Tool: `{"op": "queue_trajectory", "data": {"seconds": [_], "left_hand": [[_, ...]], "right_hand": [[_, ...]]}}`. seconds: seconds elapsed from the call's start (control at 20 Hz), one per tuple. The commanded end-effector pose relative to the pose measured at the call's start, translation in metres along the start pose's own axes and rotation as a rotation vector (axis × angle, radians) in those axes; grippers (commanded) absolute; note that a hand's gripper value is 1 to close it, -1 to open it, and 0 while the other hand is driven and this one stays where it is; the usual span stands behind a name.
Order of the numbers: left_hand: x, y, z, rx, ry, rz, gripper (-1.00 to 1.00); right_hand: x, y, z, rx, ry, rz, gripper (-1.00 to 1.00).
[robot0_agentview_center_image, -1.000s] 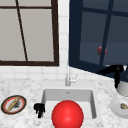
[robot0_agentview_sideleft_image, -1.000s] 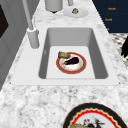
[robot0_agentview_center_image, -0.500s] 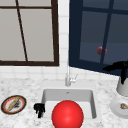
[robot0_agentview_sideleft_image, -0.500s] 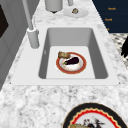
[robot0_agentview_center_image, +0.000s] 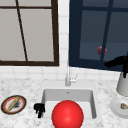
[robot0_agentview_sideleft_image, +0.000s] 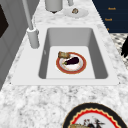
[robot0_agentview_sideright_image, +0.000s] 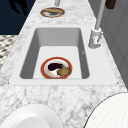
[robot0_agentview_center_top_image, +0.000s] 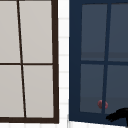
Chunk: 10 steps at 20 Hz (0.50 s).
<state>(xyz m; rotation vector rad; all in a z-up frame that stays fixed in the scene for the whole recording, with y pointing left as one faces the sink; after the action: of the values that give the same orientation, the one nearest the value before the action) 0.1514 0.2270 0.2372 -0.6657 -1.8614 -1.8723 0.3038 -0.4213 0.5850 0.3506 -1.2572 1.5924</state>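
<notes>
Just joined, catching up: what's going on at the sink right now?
Neither hand holds anything. The left hand hangs with fingers curled at the sink's front left corner, between the patterned plate on the counter and the red ball in front of the basin. The right hand hovers open up by the dark blue glass-paned cabinet door, above a grey canister and a white plate. In the basin, a red-rimmed plate carries an eggplant and a piece of bread.
</notes>
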Motion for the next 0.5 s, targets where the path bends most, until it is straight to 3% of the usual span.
{"op": "queue_trajectory", "data": {"seconds": [0.0,0.45], "left_hand": [[0.0,0.0,0.0,0.0,0.0,0.0,0.0],[0.0,0.0,0.0,0.0,0.0,0.0,0.0]], "right_hand": [[-0.024,-0.024,-0.002,0.0,0.0,0.0,-1.0],[-0.055,-0.07,-0.026,0.079,-0.051,-0.104,-1.0]]}}
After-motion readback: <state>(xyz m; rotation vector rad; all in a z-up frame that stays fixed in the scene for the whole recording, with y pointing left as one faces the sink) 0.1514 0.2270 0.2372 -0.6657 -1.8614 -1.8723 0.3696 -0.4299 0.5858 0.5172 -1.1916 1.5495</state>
